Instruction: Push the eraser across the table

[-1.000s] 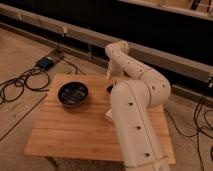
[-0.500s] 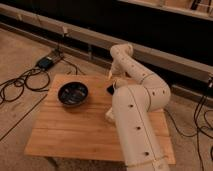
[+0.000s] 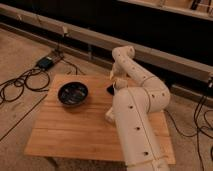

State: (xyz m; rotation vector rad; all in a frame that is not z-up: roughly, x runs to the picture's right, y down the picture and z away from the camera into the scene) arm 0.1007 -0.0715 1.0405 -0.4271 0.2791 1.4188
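The wooden counter (image 3: 75,130), a butcher-block top of narrow light planks, stands on a pale floor (image 3: 20,45) in front of a dark wall with a long light ledge (image 3: 165,52) running across it. The robot's white arm (image 3: 137,125) rises from the near right corner of the counter, bends at a bulky elbow over the right side and reaches back toward the far edge, where its wrist turns downward. The tool (image 3: 114,76) hangs at the end of that wrist, above the far middle part of the counter and just above the eraser (image 3: 110,89). Whether the tool is wide or narrow cannot be told from this view, nor whether it touches the eraser. The eraser is a small flat black block lying on the counter near its far edge, partly hidden by the arm on its right side. To its left, well apart from it, sits a dark round bowl (image 3: 73,93) with something dark inside that cannot be made out. A white carton (image 3: 108,116) shows at the arm's left flank, nearer the middle of the counter. On the floor beyond the far left corner lies a dark box (image 3: 45,62) with black cables (image 3: 17,85) looping away from it; any label on it is too small to read. More cables (image 3: 202,122) trail on the floor at the right.
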